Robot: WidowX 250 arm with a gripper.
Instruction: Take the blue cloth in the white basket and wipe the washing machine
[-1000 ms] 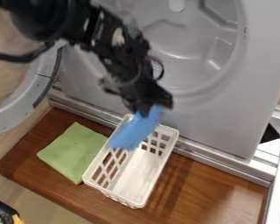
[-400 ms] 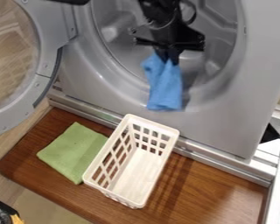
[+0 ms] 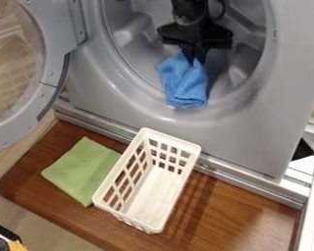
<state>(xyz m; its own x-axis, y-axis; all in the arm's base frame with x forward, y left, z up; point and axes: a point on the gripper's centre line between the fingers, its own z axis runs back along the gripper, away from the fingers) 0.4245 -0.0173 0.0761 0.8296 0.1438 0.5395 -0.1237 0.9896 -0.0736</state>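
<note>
Dangling from the end effector [image 3: 194,55], the blue cloth [image 3: 184,86] is right up at the round opening of the washing machine [image 3: 242,142]. From where I stand, the black fingers are closed on its upper end, pinching it into a bunch, while the rest drops in folds to the lower lip of the opening. Whether it actually presses on the metal there, I can't tell. The arm comes down from the top, in front of the grey drum [image 3: 137,35].

The round door [image 3: 53,74] is swung wide open, off to my left. Below the machine is the brown wooden bench [image 3: 235,208], and on it the white basket [image 3: 153,191] sits upright, set at a slant, one end near the machine's base. Just beside it, on the left, a green cloth [image 3: 83,169] lies flat — roughly square, one corner close against the basket. Something dark and white, with a bit of yellow — only partly visible — pokes in at the lower left corner.
</note>
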